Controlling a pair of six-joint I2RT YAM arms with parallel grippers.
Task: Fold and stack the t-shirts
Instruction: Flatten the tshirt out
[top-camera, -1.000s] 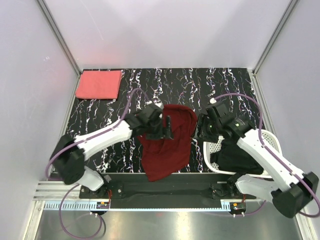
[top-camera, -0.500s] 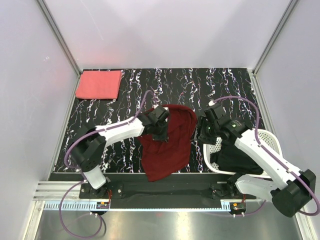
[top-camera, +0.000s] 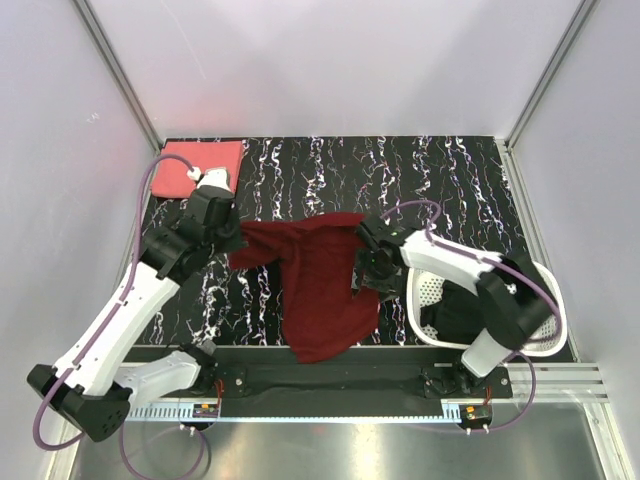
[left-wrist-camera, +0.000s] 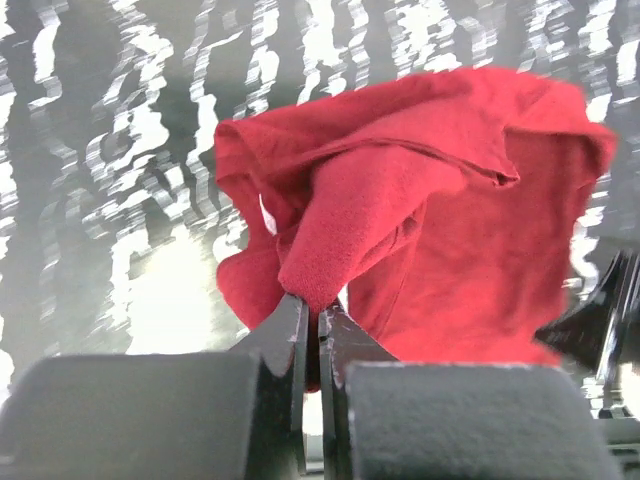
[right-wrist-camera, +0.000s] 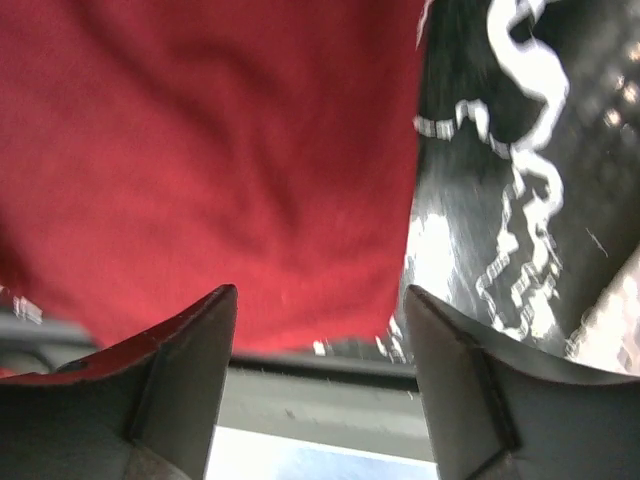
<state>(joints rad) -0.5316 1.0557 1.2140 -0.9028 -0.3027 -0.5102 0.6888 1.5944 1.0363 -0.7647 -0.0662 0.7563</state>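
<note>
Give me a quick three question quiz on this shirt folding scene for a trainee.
1. True or false: the left gripper is shut on the maroon t-shirt.
2. Where is the black t-shirt? A in the white basket; B in the left gripper; C under the maroon t-shirt.
3. Fill in: the folded t-shirt at the far left is coloured ___.
Key: 1 true; 2 A; 3 coral pink.
</note>
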